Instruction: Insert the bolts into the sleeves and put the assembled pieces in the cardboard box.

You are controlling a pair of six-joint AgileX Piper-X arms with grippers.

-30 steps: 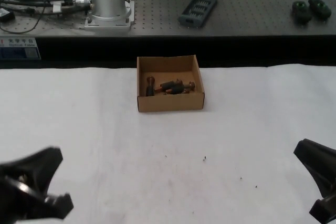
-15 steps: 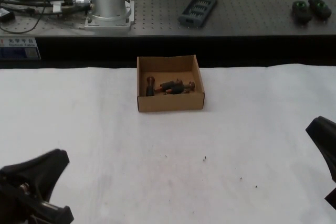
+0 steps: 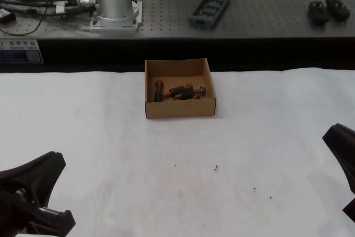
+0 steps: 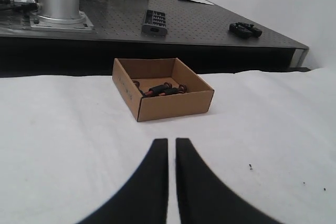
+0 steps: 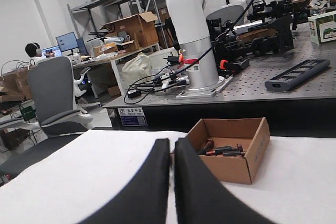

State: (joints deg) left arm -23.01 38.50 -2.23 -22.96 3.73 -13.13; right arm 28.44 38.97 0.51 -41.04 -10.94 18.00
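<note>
Cardboard box (image 3: 180,109) holds assembled pieces (image 3: 181,91); left tool (image 4: 171,141) closed.

High cam at rear, looks fwd/down; wrist cams low, prob. close-in; all share cardboard box (image 3: 179,109).

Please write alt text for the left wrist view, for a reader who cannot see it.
An open cardboard box sits on a white cloth and holds several assembled bolt-and-sleeve pieces. The left end effector, shut and empty, points toward the box. A dark perforated bench lies behind.
</note>
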